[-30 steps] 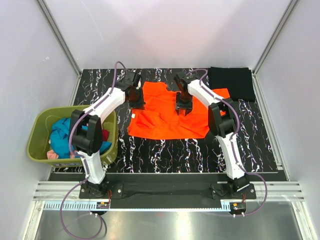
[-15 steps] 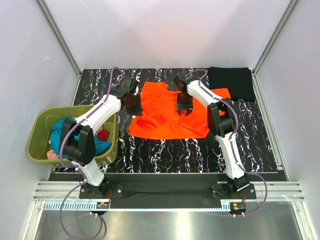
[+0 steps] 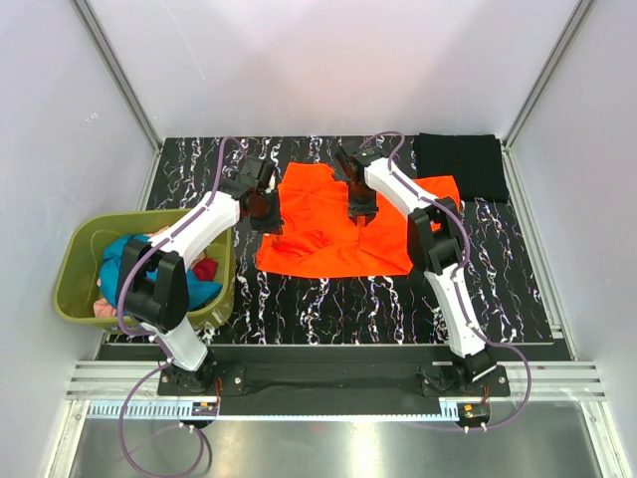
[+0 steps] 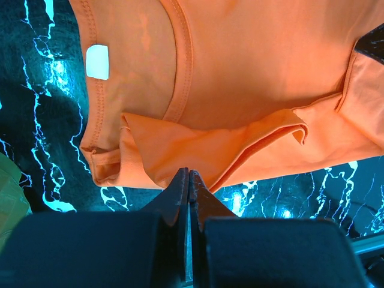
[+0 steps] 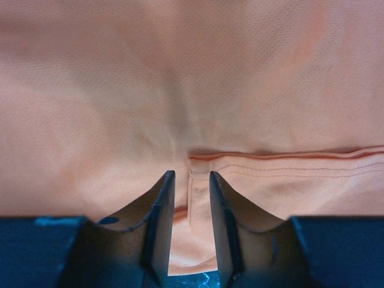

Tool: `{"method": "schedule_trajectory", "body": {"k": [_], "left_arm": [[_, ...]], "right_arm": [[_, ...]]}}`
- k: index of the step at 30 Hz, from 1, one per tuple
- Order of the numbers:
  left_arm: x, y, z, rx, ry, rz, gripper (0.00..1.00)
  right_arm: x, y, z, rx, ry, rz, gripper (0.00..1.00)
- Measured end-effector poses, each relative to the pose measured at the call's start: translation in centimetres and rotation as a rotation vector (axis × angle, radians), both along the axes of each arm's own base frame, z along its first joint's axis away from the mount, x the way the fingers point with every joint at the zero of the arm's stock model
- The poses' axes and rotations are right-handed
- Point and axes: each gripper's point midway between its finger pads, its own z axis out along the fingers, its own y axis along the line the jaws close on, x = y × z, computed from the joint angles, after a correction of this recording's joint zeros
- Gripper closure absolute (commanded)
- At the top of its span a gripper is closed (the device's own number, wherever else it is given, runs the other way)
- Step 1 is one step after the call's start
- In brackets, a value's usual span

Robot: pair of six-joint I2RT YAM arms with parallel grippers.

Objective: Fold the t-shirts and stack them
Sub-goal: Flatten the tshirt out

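An orange t-shirt [image 3: 333, 234] lies spread on the black marbled table, its left part bunched into a fold. My left gripper [image 3: 271, 221] sits at the shirt's left edge. In the left wrist view that gripper [image 4: 189, 173] is shut, its tips hovering above a fold of the orange t-shirt [image 4: 252, 84] below the neckline. My right gripper [image 3: 360, 219] stands over the shirt's upper middle. The right wrist view shows it [image 5: 191, 175] open, the jaws a narrow gap apart with a stitched hem [image 5: 282, 168] lying between them. A folded black t-shirt [image 3: 460, 164] rests at the back right.
An olive-green basket [image 3: 75, 249] stands at the table's left edge, holding teal [image 3: 124, 264], red [image 3: 204, 269] and pink [image 3: 103, 309] shirts. Walls and metal posts enclose the table. A white label [image 4: 96, 62] shows inside the orange collar.
My left gripper has shifted a little toward the front, bunching the shirt's left side into a fold. The right gripper's jaws have narrowed over the hem and it has moved slightly back and left.
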Motion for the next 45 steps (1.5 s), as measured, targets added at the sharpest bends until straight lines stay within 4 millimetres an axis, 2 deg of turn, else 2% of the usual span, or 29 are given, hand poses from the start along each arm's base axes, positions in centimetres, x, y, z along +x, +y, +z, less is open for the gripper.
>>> {"method": "schedule_trajectory", "body": {"k": [7, 9, 12, 13, 17, 21, 26, 29, 36, 37, 38, 40, 42, 43, 44, 45], "left_arm": [[0.0, 0.0, 0.0, 0.003, -0.002, -0.008, 1.00], [0.0, 0.0, 0.0, 0.004, -0.003, -0.011, 1.00], [0.0, 0.1, 0.0, 0.006, -0.004, -0.014, 1.00], [0.0, 0.0, 0.0, 0.006, -0.004, -0.015, 1.00], [0.0, 0.0, 0.0, 0.007, -0.007, -0.020, 1.00], [0.1, 0.0, 0.0, 0.004, -0.010, -0.023, 1.00], [0.1, 0.0, 0.0, 0.004, -0.009, -0.023, 1.00], [0.1, 0.0, 0.0, 0.004, -0.009, -0.023, 1.00], [0.0, -0.1, 0.3, -0.001, -0.015, -0.024, 1.00], [0.0, -0.1, 0.4, -0.002, -0.018, -0.024, 1.00], [0.0, -0.1, 0.4, -0.003, -0.019, -0.024, 1.00], [0.1, -0.1, 0.5, -0.004, -0.021, -0.024, 1.00], [0.1, -0.1, 0.5, -0.005, -0.022, -0.025, 1.00], [0.1, -0.1, 0.5, -0.006, -0.021, -0.025, 1.00], [0.1, -0.1, 0.5, -0.006, -0.021, -0.026, 1.00], [0.1, -0.2, 0.5, -0.007, -0.021, -0.027, 1.00]], "right_arm": [[-0.3, -0.2, -1.8, -0.022, 0.033, -0.006, 0.65], [-0.2, -0.2, -1.7, -0.021, 0.031, -0.006, 0.66], [-0.2, -0.2, -1.8, -0.021, 0.031, -0.005, 0.71], [-0.2, -0.2, -1.8, -0.022, 0.032, -0.006, 0.77], [-0.2, -0.4, -1.8, -0.033, 0.030, -0.007, 0.83], [-0.3, -0.6, -1.7, -0.041, 0.027, -0.009, 0.82], [-0.7, -1.0, -1.5, -0.051, 0.031, -0.007, 0.77], [-1.0, -1.2, -1.3, -0.051, 0.033, 0.000, 1.00], [-1.5, -1.3, -1.7, -0.042, 0.047, 0.000, 0.93], [-1.5, -1.4, -1.6, -0.040, 0.046, 0.000, 0.79], [-1.5, -1.4, -1.6, -0.039, 0.046, -0.002, 0.78], [-1.6, -1.5, -1.7, -0.039, 0.047, 0.001, 0.78], [-1.7, -1.6, -1.7, -0.034, 0.052, -0.001, 0.82], [-1.7, -1.6, -1.7, -0.031, 0.052, -0.002, 0.85], [-1.7, -1.6, -1.7, -0.025, 0.054, -0.003, 0.94], [-1.7, -1.7, -1.7, -0.023, 0.056, -0.004, 0.94]]}}
